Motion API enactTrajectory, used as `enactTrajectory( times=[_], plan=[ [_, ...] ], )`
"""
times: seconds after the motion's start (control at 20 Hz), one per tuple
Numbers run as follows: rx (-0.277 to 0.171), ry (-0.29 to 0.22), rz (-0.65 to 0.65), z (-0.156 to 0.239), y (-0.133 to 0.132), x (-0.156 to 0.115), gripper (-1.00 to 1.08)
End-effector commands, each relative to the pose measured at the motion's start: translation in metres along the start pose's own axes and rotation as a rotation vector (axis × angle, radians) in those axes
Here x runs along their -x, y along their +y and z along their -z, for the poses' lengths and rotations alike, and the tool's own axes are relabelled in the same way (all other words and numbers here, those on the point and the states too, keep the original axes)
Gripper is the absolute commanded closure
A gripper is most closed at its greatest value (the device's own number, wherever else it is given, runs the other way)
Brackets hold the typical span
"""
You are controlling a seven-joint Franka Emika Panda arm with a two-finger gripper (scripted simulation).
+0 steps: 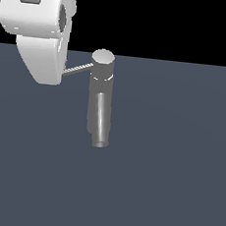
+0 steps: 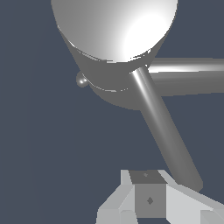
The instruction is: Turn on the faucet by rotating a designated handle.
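You see a flat, plain slate-grey surface filling the lower part of the exterior view, and behind its straight far edge a solid black backdrop, while the wrist view shows that same grey surface behind the faucet and gripper.

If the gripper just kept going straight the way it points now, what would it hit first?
Probably the handle: in the wrist view the thin rod runs from the faucet cap right to the gripper. Depth is unclear, so it may already be touching; the exterior view hides the gripper behind the arm.
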State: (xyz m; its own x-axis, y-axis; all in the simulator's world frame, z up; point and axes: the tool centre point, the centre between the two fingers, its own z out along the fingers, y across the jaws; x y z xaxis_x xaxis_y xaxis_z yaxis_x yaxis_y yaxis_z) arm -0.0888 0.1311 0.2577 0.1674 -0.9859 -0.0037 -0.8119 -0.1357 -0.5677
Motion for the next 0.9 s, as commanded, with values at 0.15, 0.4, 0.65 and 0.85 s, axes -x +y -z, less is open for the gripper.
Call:
enactTrajectory(
  times=[0.15,0.4,0.65,0.85],
  plan=[
    [0.004,0.006,-0.008,0.0,0.009,-0.01,1.08],
    [0.005,0.007,-0.009,0.0,0.015,-0.015,1.08],
    [0.006,0.007,-0.01,0.0,0.021,-0.02,1.08],
    [0.006,0.008,-0.01,0.0,0.026,-0.023,1.08]
  ],
)
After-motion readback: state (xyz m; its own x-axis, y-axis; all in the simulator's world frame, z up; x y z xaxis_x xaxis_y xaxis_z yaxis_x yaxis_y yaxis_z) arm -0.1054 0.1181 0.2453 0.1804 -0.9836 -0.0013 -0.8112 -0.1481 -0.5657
